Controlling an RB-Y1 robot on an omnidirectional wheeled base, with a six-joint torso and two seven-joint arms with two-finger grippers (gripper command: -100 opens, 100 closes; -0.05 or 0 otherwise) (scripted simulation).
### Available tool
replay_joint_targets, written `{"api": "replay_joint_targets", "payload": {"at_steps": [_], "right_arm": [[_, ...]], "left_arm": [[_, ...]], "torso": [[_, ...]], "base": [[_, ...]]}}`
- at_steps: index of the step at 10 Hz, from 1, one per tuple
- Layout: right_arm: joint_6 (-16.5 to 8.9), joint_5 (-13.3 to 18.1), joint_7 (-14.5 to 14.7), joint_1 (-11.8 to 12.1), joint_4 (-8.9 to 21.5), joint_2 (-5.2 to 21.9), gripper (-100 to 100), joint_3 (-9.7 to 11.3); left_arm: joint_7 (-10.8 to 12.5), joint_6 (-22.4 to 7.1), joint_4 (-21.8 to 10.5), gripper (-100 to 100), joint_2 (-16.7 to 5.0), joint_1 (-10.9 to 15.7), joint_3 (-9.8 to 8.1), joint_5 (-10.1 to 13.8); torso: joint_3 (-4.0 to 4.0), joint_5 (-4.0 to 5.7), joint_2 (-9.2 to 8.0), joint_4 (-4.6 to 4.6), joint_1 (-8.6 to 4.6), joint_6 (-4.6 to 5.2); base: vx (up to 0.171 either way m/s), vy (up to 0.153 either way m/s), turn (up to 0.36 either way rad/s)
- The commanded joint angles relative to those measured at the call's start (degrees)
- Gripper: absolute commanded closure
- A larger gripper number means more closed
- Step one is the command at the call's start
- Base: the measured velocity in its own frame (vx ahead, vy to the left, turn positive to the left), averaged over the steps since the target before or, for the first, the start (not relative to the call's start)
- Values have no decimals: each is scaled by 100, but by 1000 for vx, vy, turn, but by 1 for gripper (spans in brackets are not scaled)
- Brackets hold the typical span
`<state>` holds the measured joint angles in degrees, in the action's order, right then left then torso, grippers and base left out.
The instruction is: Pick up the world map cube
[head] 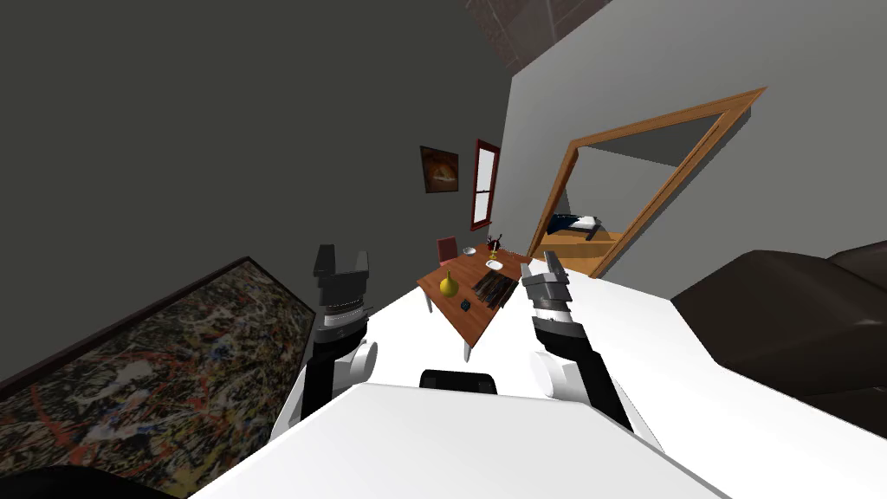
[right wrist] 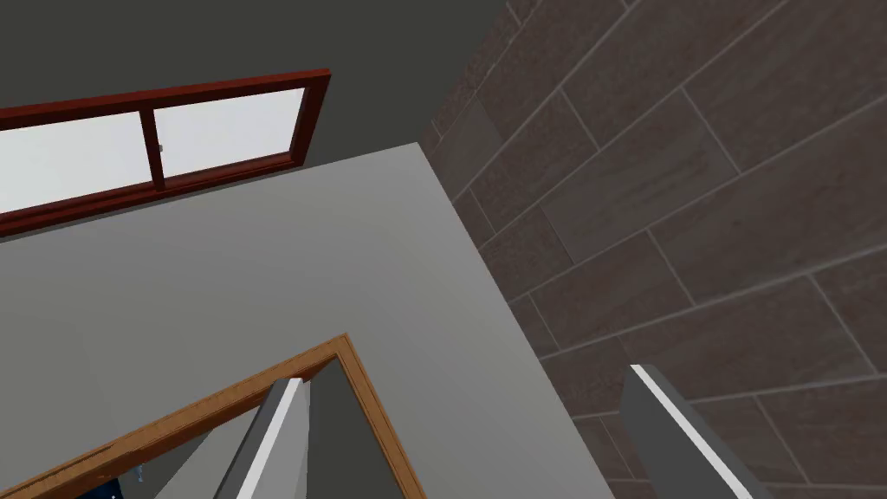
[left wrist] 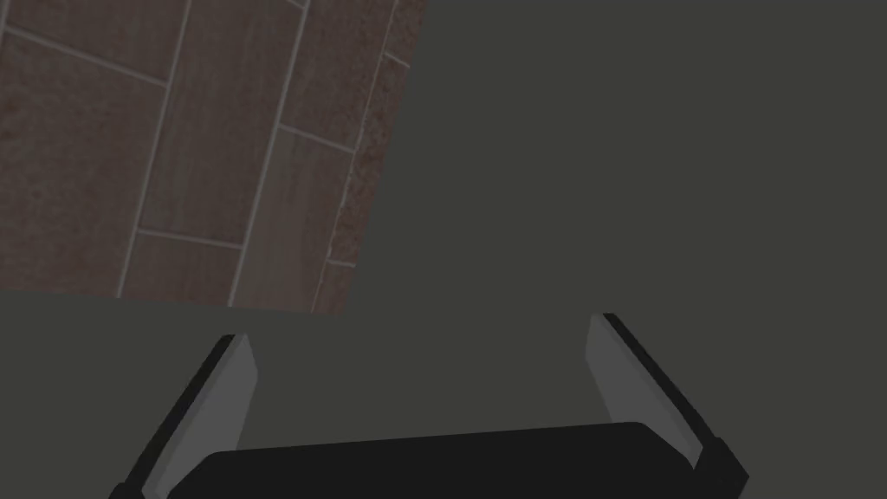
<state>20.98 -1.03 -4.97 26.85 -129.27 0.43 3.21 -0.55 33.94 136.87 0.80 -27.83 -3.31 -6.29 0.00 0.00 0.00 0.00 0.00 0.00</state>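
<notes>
Splatter painting [head: 156, 381], left. Dark sofa [head: 780, 320], right. Wooden table [head: 469, 326], well ahead. Left gripper [head: 341, 258] and right gripper [head: 543, 267]: both held up, jaws released, empty. World map cube [head: 465, 306]: judged to be the small dark block on the table, just beside a yellow gourd [head: 449, 284]; too small to confirm. Risks: a reach from this far falls short; the wrong item gets grasped.

Your two arms, banded dark and pale.
Your left pincer [head: 341, 260] looks nearly black, a boxy body with two short prongs; your right pincer [head: 543, 265] shows lighter grey. Behind each sits a ribbed grey wrist ring, then a black forearm ending in a rounded white joint. Up close, the fingers [right wrist: 279, 437] are thin light grey blades with a paler edge.
</notes>
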Motion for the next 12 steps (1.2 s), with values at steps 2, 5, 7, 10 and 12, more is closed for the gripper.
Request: {"api": "replay_joint_targets", "payload": {"at_steps": [2, 5, 7, 10, 12], "right_arm": [[41, 334, -52, 9, 277, 318, -100, 36], [91, 786, -96, 6, 710, 644, -100, 68], [130, 1156, -118, -4, 1056, 896, -100, 84], [152, 1391, -125, -12, 1352, 1031, -100, 90], [197, 1793, -129, -38, 1789, 1310, -100, 97]], "left_arm": [[0, 0, 0, 0, 0, 1, 0, 0], [0, 0, 0, 0, 0, 1, 0, 0], [0, 0, 0, 0, 0, 1, 0, 0], [0, 0, 0, 0, 0, 0, 0, 0], [0, 0, 0, 0, 0, 0, 0, 0]], "torso": [[4, 1, -7, 1, -6, -1], [11, 2, -19, 4, -8, 0], [10, 0, -18, 4, 0, -1], [7, 0, -11, 3, 3, -1], [4, 0, -7, 2, 2, -1]], "base": [[-36, -20, 93], [-48, -14, 71], [-51, 11, 113], [-26, 11, 56], [-23, 21, 128]]}}
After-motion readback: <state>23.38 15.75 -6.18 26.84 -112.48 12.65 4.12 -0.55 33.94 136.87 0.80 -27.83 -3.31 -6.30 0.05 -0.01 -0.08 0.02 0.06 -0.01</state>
